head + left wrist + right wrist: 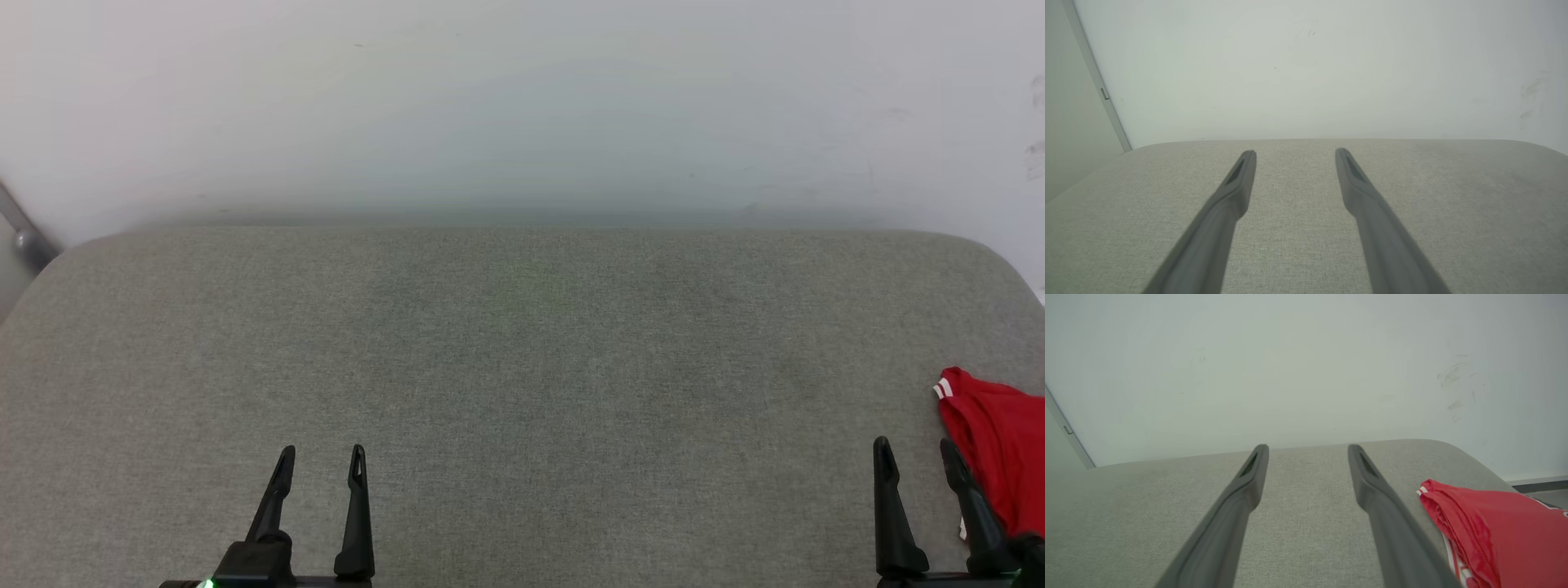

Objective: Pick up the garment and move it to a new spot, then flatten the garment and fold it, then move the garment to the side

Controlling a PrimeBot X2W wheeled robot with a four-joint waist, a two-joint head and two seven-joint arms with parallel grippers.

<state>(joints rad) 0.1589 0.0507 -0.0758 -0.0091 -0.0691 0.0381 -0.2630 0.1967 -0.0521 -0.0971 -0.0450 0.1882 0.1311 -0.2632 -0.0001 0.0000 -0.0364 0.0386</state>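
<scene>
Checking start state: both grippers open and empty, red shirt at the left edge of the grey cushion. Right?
No: the red shirt lies at the right edge of the grey cushion, beside the right gripper, per the head view. Both grippers, left gripper included, are open and empty.

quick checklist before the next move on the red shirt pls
1. Left pincer open and empty: ok.
2. Right pincer open and empty: ok.
3. Red jersey cloth garment with white stripes fully in the head view: not ok, it runs past the right edge.
4. Garment spread flat: not ok, it lies folded up in layers.
5. Right pincer apart from the garment: ok, its outer finger sits clear of the cloth.
6. Grey woven-fabric tabletop has bare room ahead of both pincers: ok.
</scene>
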